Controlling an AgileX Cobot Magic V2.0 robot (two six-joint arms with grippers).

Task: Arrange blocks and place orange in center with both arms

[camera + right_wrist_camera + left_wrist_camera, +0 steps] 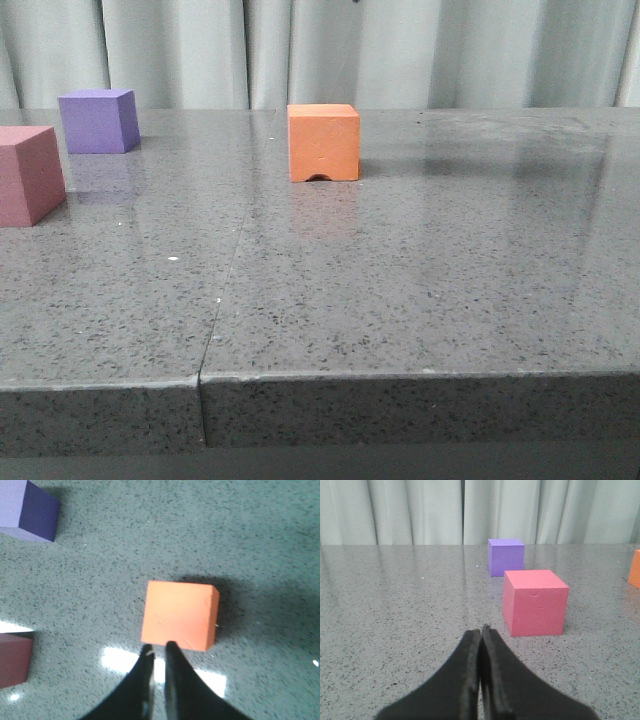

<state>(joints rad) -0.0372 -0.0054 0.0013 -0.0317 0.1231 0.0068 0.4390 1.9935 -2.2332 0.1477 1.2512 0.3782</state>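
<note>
1. On my front camera I see the orange block (324, 141) standing on the grey speckled table (420, 290), a little left of the middle and toward the far side, its arch notch at the bottom edge of the face turned to me.
2. The purple block (98, 120) sits well to the left of the orange one, near the far edge, and the pink-red block (30, 175) lies nearer to me at the left border of the view, partly cut off by it.
3. Only a tiny dark fingertip of an arm shows at the top edge of the front view.
4. My left gripper (481, 630) has its two black fingers pressed together with nothing between them; it is low over the table.
5. From that wrist camera the pink-red block (535, 602) sits just beyond the fingertips and off to one side, not touching them, with the purple block (505, 556) further back behind it.
6. My right gripper (159, 647) looks down from above on the orange block (180, 615). Its fingers are nearly closed, a thin slit between them, holding nothing; the tips overlap the block's near edge in the view, and I cannot tell whether they touch it.
7. A pale curtain (330, 50) hangs behind the table.
</note>
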